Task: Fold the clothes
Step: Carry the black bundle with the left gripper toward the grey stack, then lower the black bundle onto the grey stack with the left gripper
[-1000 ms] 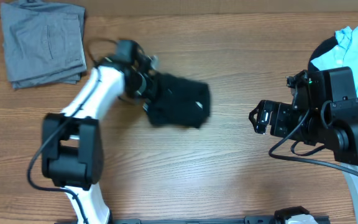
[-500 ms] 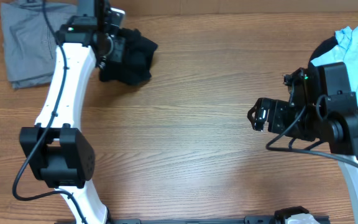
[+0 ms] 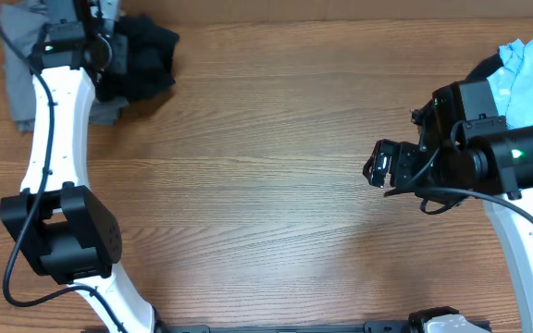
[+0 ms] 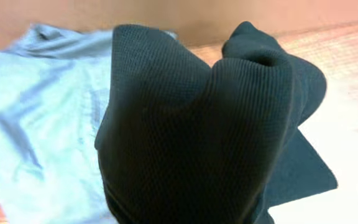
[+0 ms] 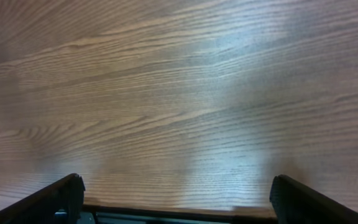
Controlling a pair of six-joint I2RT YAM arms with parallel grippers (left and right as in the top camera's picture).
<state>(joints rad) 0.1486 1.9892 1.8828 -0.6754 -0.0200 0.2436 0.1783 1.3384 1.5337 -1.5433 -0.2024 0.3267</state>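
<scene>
The folded black shirt point(image 3: 144, 61) hangs bunched at the table's far left corner, with my left gripper point(image 3: 109, 57) shut on it. It hovers partly over the folded grey trousers point(image 3: 17, 92). In the left wrist view the black shirt point(image 4: 197, 124) fills the middle and hides my fingers, and the grey trousers point(image 4: 42, 112) lie below on the left. My right gripper point(image 3: 375, 165) stands open above bare wood at the right, nothing between its fingers point(image 5: 61, 196). A light blue T-shirt point(image 3: 530, 69) lies at the far right edge.
The wooden table point(image 3: 266, 185) stretches between the two arms. A dark cloth edge point(image 3: 482, 72) shows under the light blue T-shirt. The right arm's body point(image 3: 516, 162) stands in front of that pile.
My left arm has swung the black shirt from the table's middle up to the far left corner, over the grey trousers. The right gripper has shifted only slightly and stays open.
</scene>
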